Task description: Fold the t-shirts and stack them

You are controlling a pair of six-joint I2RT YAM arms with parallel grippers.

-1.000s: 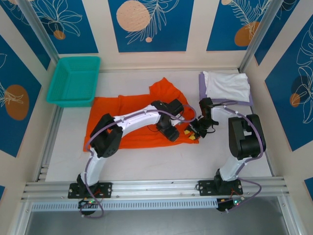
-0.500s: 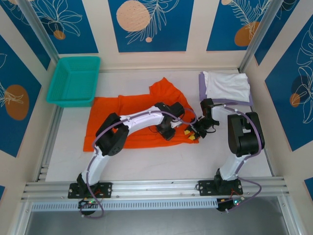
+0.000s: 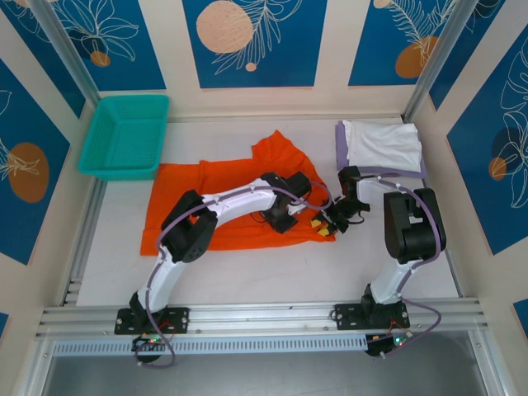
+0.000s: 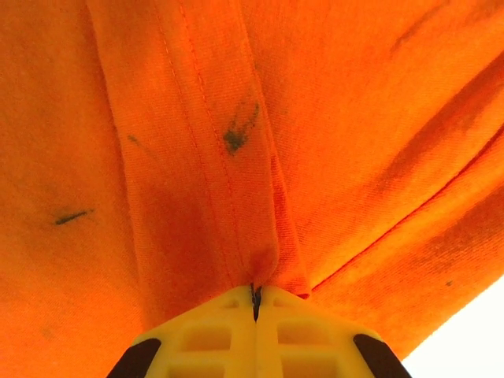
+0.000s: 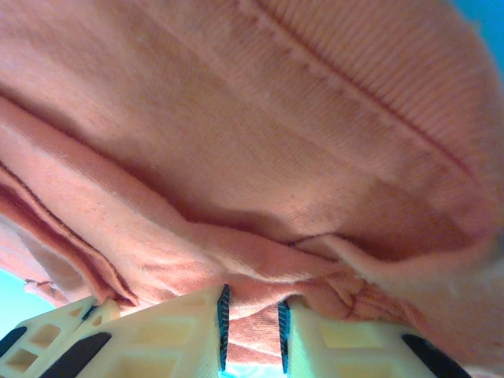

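Note:
The orange t-shirt (image 3: 206, 198) lies spread across the middle of the table, one sleeve bunched toward the back. At its right edge my left gripper (image 3: 312, 223) is shut on a pinched fold of the orange cloth (image 4: 315, 118); the yellow fingertips (image 4: 256, 293) meet with fabric squeezed between them. Right beside it, my right gripper (image 3: 328, 224) is partly shut on the same shirt, with a strip of cloth (image 5: 276, 157) caught between its pads (image 5: 252, 323). A white folded t-shirt (image 3: 384, 144) rests on a lavender one (image 3: 340, 140) at the back right.
A teal mesh basket (image 3: 125, 136) stands at the back left. Bare table (image 3: 272, 272) runs along the front near the arm bases. The frame posts and patterned walls close in the back and both sides.
My left gripper has gone from open to shut on the orange shirt's right edge, its elbow drawing slightly to the right. The right gripper has stayed on the cloth, barely moving.

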